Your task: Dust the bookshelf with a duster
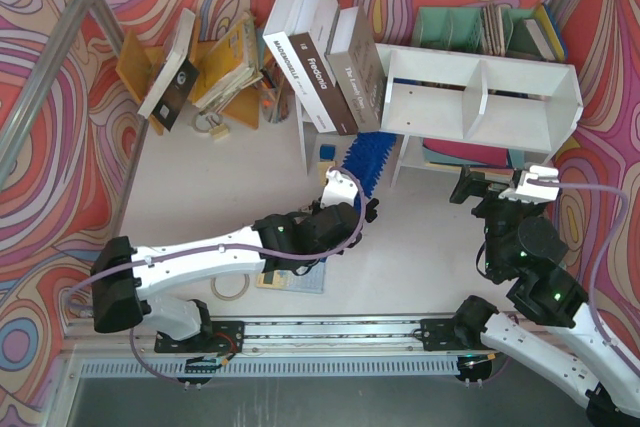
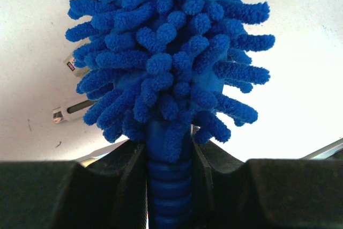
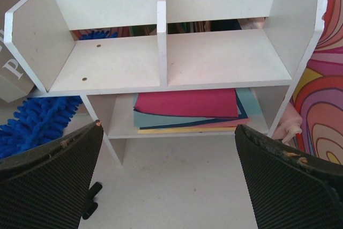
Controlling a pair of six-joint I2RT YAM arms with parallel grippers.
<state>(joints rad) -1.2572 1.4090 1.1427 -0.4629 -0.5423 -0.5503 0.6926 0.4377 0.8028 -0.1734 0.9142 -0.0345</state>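
Note:
The duster (image 1: 365, 160) is bright blue and fluffy, and its head points toward the left end of the white bookshelf (image 1: 480, 97), low beside the shelf's left leg. My left gripper (image 1: 345, 197) is shut on the duster's ribbed blue handle (image 2: 169, 186), with the chenille head (image 2: 166, 52) filling the left wrist view above the gripper (image 2: 169, 154). My right gripper (image 3: 166, 132) hangs open and empty in front of the bookshelf (image 3: 166, 68), facing its two cubbies and lower tier. The duster (image 3: 37, 122) lies at the shelf's lower left.
Large books (image 1: 320, 47) lean against the shelf's left side. An orange rack (image 1: 220, 67) stands back left and a teal organiser (image 1: 480, 27) behind the shelf. Coloured sheets (image 3: 187, 105) lie on the lower tier. A tape roll (image 1: 228, 287) and marker pens (image 2: 72, 111) lie on the table.

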